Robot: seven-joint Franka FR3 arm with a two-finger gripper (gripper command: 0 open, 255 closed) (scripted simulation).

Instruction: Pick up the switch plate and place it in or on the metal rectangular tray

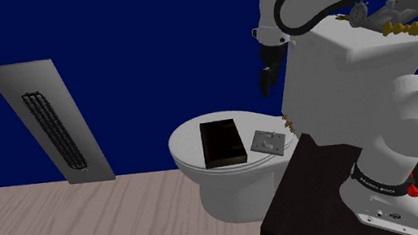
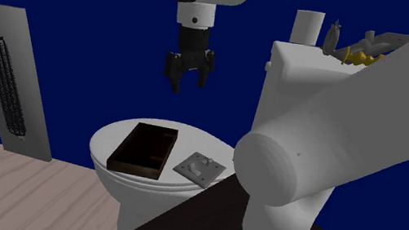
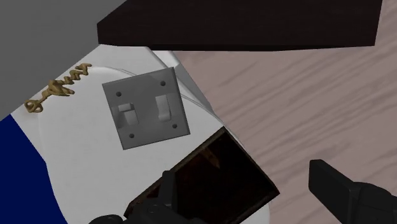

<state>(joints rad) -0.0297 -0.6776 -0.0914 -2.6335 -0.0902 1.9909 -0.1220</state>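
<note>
Hovering with gripper (image 2: 186, 85) spread wide, gripping nothing, above toilet lid (image 2: 109, 139). Seeing switch plate (image 3: 145, 108) lying flat on lid below gripper, just beside dark tray (image 2: 134, 169), not touching it. Noting gold spiral (image 3: 58, 89) sitting near plate, on lid too.

The scene is evenly lit and sharply rendered; the toilet lid (image 1: 188, 144) is brightened, the tray (image 1: 221, 141) shown dark.
</note>
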